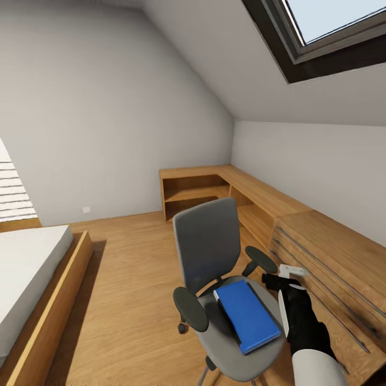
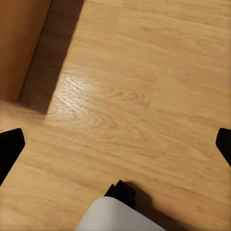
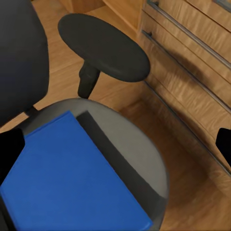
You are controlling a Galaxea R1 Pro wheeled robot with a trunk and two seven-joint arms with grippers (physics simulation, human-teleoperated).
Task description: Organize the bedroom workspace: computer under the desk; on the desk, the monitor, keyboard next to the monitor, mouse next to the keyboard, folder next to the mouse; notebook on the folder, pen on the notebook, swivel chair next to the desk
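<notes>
Blue folder (image 1: pixel 247 315) lies flat on the seat of the swivel chair (image 1: pixel 209 244), its dark spine edge along the side toward the chair back and the seat's centre, long axis running from the backrest out to the seat's front edge. Right gripper (image 1: pixel 284 274) hovers just beside the seat's right edge, near the right armrest (image 1: pixel 261 259), between the chair and the wooden drawer cabinet (image 1: pixel 332 279). Folder sits inboard of those jaws, toward the seat centre; in the right wrist view the folder (image 3: pixel 72 178) is close under the fingertips (image 3: pixel 10 150), which stand wide apart, released, nothing held. Right arm is clearly the nearer one. Left wrist view looks down at bare wooden floor (image 2: pixel 144 96) with its fingertips (image 2: pixel 10 147) spread too, so the left jaws are released and well away from the chair. Likely next: shift inward over the folder's near long edge and pinch there.
</notes>
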